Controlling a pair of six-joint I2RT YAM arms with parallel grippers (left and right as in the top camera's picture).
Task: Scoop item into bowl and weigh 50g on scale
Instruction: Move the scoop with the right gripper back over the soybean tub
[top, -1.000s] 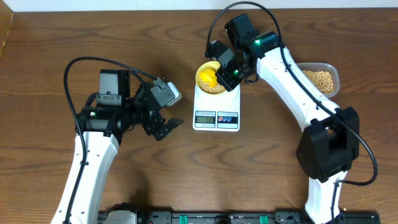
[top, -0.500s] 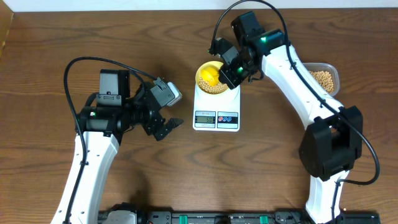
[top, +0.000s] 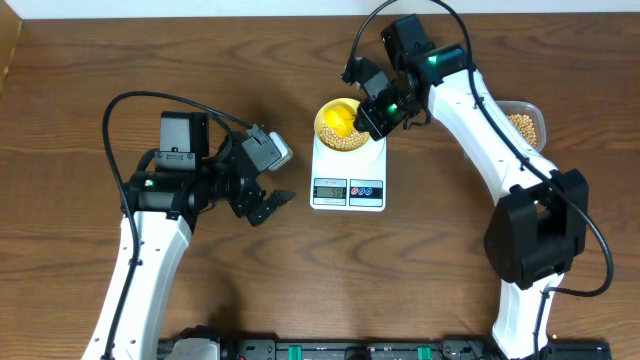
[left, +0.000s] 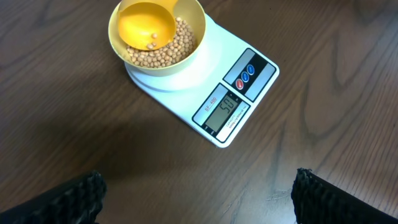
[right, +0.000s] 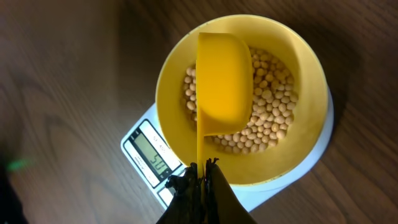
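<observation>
Wooden table (top: 100, 60) bears scale (top: 348, 188); also clear tub (top: 543, 122).

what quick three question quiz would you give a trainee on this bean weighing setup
1. True or false: the left fingers stand open with nothing between them.
2. What holds the yellow scoop? A: the right fingers, shut on its handle. B: the left fingers. C: nothing, it lies loose.
3. Fill in: the bowl of beans stands on the ____.

Key: 1 true; 2 A; 3 scale.
</observation>
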